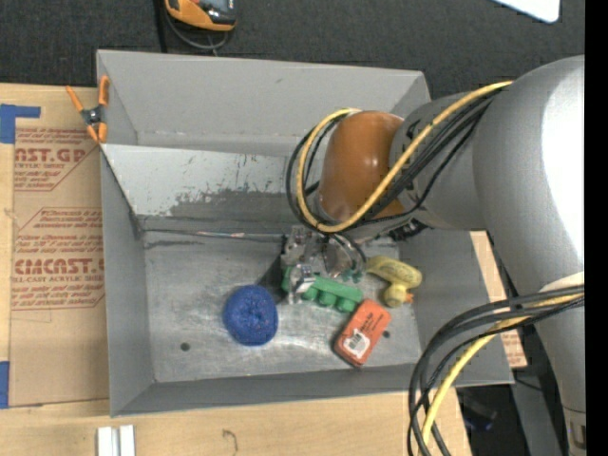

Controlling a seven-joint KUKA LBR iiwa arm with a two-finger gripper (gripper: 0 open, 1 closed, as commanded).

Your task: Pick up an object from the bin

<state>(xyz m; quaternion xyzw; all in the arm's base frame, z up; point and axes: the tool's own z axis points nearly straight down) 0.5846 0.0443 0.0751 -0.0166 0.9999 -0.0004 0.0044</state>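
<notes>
Camera view from above had the gripper down low over the floor of the grey bin, right at the left end of a green knobbed block. Whether its jaws were open or closed I could not tell. A blue ball lay just left of the block. An orange box lay nearer and right, a yellow banana-shaped toy farther right.
</notes>
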